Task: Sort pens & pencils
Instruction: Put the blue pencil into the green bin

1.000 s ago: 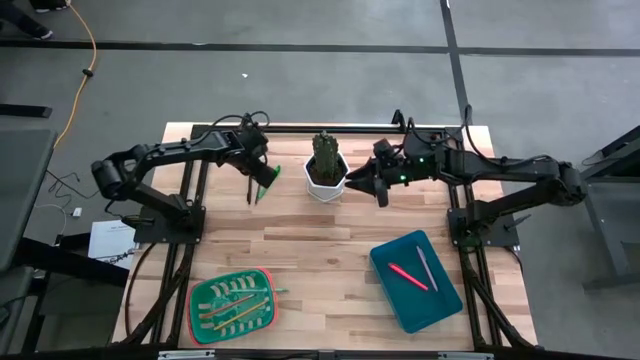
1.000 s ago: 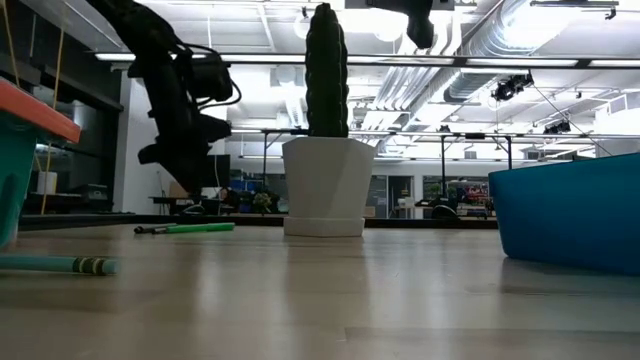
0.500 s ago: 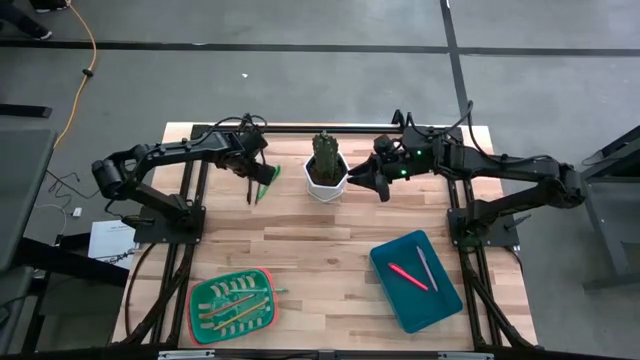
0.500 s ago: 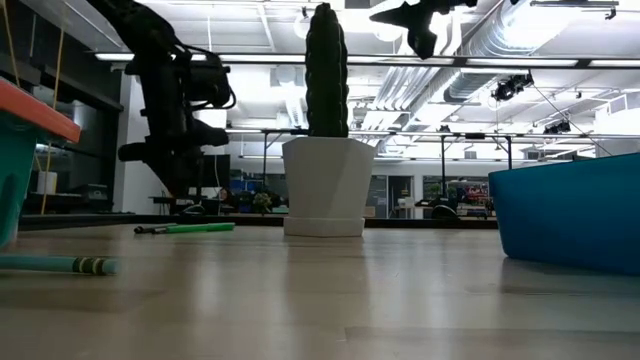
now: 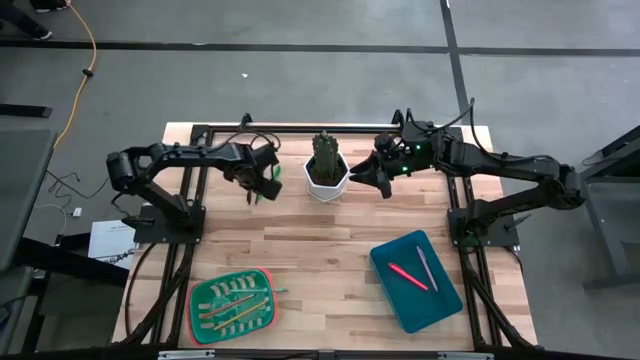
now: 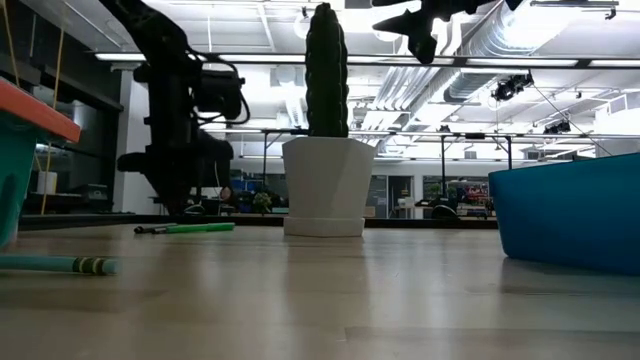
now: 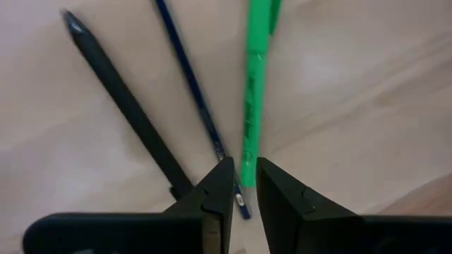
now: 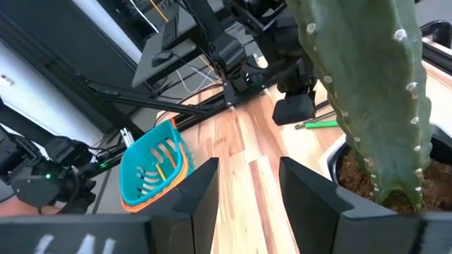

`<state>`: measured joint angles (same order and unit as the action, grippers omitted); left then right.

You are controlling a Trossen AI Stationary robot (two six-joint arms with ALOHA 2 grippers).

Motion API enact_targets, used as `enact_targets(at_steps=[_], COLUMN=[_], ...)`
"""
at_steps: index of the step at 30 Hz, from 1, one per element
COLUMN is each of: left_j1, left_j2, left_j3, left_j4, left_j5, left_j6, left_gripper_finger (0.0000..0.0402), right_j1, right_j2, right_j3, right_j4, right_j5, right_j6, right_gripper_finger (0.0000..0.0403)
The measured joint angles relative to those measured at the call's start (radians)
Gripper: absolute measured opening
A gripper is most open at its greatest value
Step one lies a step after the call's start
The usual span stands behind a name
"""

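A bright green pen (image 7: pixel 256 85) lies flat on the table beside a black stick (image 7: pixel 123 99) and a slim dark blue stick (image 7: pixel 191 85), left of the cactus pot (image 5: pixel 326 172). My left gripper (image 7: pixel 245 176) is low over them, open only narrowly, with a finger on each side of the green pen's near end. Whether the fingers touch the pen I cannot tell. My right gripper (image 8: pixel 247 176) hangs open and empty in the air right of the cactus. A pink-red pen (image 5: pixel 408 277) and a pale grey pen (image 5: pixel 427 268) lie in the blue bin (image 5: pixel 440 300). Several pencils (image 5: pixel 230 303) lie in the green tray (image 5: pixel 200 300).
The white pot with the tall cactus (image 6: pixel 322 120) stands between the two arms near the far edge. The green tray is at the near left, the blue bin at the near right. One teal pencil (image 6: pixel 60 265) lies on the table beside the green tray.
My left gripper has come down and moved a little toward the near edge of the table, ending over the near end of the green pen. The green pen and the sticks beside it have stayed where they lay.
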<state>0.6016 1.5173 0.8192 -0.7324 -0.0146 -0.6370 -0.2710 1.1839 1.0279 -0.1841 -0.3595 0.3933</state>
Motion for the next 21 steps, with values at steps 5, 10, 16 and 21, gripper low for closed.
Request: enact_targets(at_steps=[5,10,16,21], left_j1=[-0.016,-0.013,-0.011,0.002], left_j2=[0.048,0.084,0.086,0.087], left_j3=[0.023,0.052,0.08,0.08], left_j4=[-0.003,-0.028,-0.104,-0.087], left_j5=[0.003,-0.009,-0.057,-0.058], left_j6=[0.001,0.004,0.03,0.031], left_gripper_finger=[0.0049,0.0049,0.0049,0.0049], right_j1=[0.0,0.0,0.0,0.0], right_j2=[0.0,0.0,0.0,0.0], right_j3=[0.0,0.0,0.0,0.0], right_j4=[-0.003,-0.005,-0.008,-0.008], right_j5=[-0.017,-0.04,-0.041,-0.041], right_j6=[-0.002,-0.002,-0.005,-0.01], right_gripper_finger=[0.014,0.014,0.014,0.014])
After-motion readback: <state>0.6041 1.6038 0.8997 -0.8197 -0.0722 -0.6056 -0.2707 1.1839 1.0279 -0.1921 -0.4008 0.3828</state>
